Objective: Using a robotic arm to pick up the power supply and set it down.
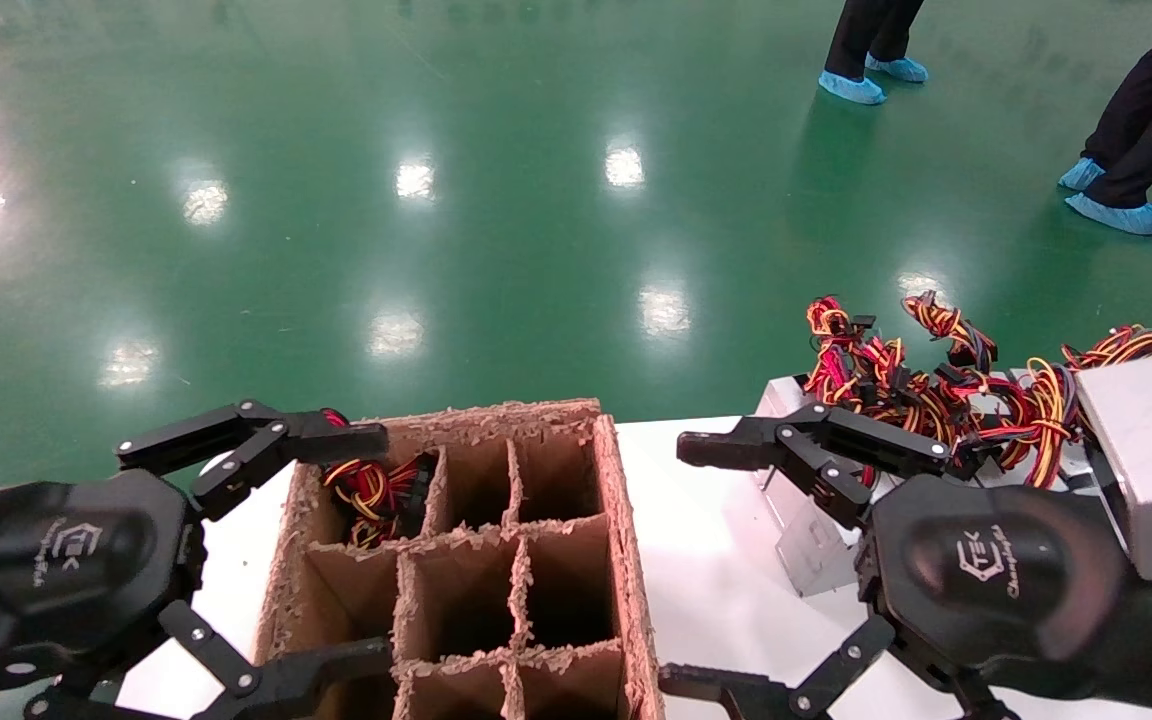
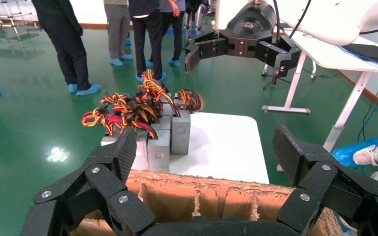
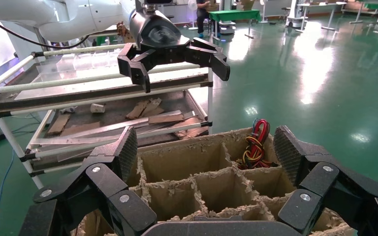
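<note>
Silver power supplies (image 1: 1151, 455) cluster at the white desk's (image 1: 716, 560) far right corner, wires tangled; right tool (image 1: 696, 565) hovers nearby, spread wide and empty; left tool (image 1: 366, 545) gapes over the cardboard crate (image 1: 626, 540); interlocked cables could drag neighbours along.

On the white table (image 1: 716, 560): divided cardboard box (image 1: 626, 560) to the left, cluster of power supplies (image 1: 1151, 450) to the right, well apart. In the box's far-left compartment, one wire bundle (image 1: 376, 495). Left gripper (image 1: 316, 555) over the box's left side, right gripper (image 1: 706, 570) between box and cluster.
</note>
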Available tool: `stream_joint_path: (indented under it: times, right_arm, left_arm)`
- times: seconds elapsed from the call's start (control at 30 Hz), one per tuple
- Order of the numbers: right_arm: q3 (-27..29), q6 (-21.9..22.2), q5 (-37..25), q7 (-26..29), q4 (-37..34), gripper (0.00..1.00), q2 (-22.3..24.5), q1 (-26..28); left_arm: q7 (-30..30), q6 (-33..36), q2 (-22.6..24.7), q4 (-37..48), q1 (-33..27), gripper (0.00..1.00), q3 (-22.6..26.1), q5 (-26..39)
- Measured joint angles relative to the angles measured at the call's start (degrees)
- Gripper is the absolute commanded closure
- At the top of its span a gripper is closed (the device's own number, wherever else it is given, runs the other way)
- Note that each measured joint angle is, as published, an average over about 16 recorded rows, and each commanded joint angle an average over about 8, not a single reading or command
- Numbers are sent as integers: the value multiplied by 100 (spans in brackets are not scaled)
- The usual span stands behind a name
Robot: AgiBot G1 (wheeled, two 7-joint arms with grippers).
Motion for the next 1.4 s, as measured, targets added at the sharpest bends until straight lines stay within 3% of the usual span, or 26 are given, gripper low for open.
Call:
stream_joint_path:
  times: [0.53, 0.57, 0.8, 0.83, 1.17, 1.4]
  right_arm:
    - [0, 0, 0, 0, 0, 0, 0, 0]
    - [0, 0, 0, 0, 0, 0, 0, 0]
    - [0, 0, 0, 0, 0, 0, 0, 0]
    - [0, 0, 0, 0, 0, 0, 0, 0]
    - [-29, 53, -89, -14, 14, 0, -23, 8]
    - [-152, 330, -436, 20, 111, 0, -148, 77]
  left_arm:
    - [0, 0, 0, 0, 0, 0, 0, 0]
    - [0, 0, 0, 0, 0, 7, 0, 0]
    - [0, 0, 0, 0, 0, 94, 0, 0]
    - [0, 0, 0, 0, 0, 100, 0, 0]
    - [0, 0, 0, 0, 0, 100, 0, 0]
    - [0, 0, 0, 0, 0, 100, 0, 0]
